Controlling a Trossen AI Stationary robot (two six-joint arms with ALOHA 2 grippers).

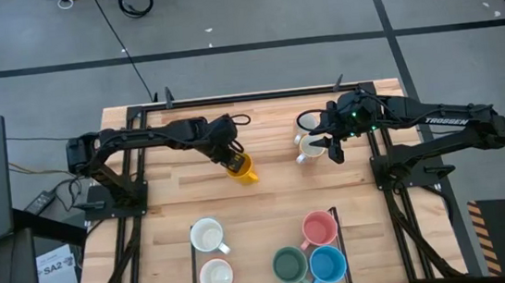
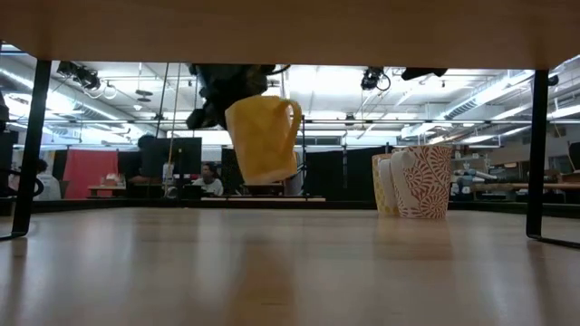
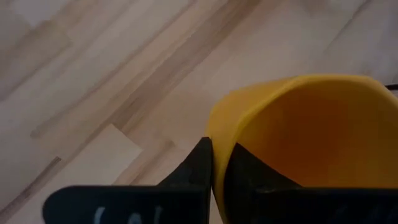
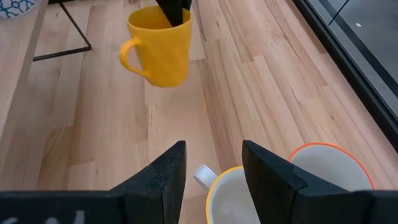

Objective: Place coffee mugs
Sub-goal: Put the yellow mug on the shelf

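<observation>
An orange-yellow coffee mug [image 1: 242,169] hangs above the middle of the table with my left gripper [image 1: 233,156] shut on it. It also shows in the low view [image 2: 263,138] and the right wrist view [image 4: 159,47]. My right gripper [image 4: 213,163] stands open at the far right. It is above a white mug with a yellow rim [image 4: 239,199], with nothing between its fingers. A white mug with an orange rim [image 4: 328,169] stands beside that one. Two white mugs [image 1: 208,235], a pink [image 1: 318,228], a green [image 1: 290,265] and a blue mug [image 1: 328,264] stand near the front edge. My left gripper has the mug's wall at the rim [image 3: 217,149] between its two fingers, one finger inside [image 3: 249,171] and one outside [image 3: 200,163]. The fingers slant down from the table's left. The mug hangs clear of the table [image 2: 263,172], mouth up and slightly tilted, its handle [image 2: 294,116] free.
Two thin black wire frames stand on the wooden table, one by the white mugs [image 1: 194,259] and one by the pink mug [image 1: 337,222]. Bare wood [image 1: 268,205] lies between the lifted mug and the front mugs. Beyond the table a person sits in the room [image 2: 210,179].
</observation>
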